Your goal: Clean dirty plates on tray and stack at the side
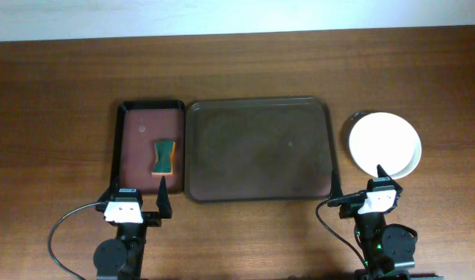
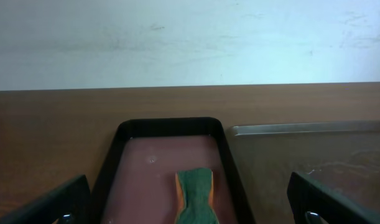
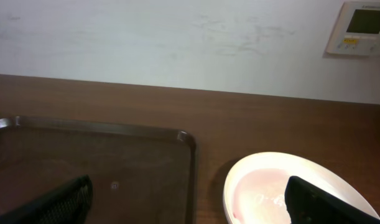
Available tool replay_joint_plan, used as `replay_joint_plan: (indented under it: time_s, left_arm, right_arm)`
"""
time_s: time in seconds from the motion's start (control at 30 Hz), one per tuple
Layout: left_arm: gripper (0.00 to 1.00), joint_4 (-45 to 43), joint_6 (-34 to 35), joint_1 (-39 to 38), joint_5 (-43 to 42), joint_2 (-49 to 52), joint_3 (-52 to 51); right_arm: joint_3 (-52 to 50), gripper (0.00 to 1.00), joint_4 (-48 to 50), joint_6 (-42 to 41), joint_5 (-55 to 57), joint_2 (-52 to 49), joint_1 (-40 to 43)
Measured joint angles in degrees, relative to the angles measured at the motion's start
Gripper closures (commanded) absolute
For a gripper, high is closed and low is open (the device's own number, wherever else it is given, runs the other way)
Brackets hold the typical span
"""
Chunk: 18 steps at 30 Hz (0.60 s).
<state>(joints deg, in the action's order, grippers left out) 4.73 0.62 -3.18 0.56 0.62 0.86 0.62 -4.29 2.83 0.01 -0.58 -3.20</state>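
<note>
Status: the plates are seen stacked on the table just right of the tray. The top face looks pinkish with a small red mark near its left edge, but nothing is seen on the tray, so cleaning and stacking is judged done or nearly done. The stack count can't be confirmed: only the top plate and a sliver of rim beneath are shown from overhead, so three is probable, not verified. The sponge is laid in the small tray on the left, likely parked there so residue is kept off the table and left-arm reach stays short. The stack is set to the right, presumably so it is kept out of the work area and inside right-arm reach. At the near edge the left gripper is held raised and pointed toward the far side, just short of the small tray's near rim and roughly in line with the sponge; its fingers are spread wide and nothing is held. Likewise the right gripper is held raised at the near edge, one fingertip by the tray's near right corner and the other over the near edge of the plates; its fingers are also spread and nothing is gripped. Both arms are folded back compactly, which is read as a rest pose.
</note>
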Motion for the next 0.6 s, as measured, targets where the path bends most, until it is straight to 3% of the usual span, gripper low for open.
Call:
replay_joint_plan:
  time_s: [0.6]
  left_arm:
    - [0.01, 0.00, -0.66, 0.00, 0.00, 0.00, 0.00]
  right_arm:
    - [0.00, 0.01, 0.00, -0.02, 0.00, 0.00, 0.00]
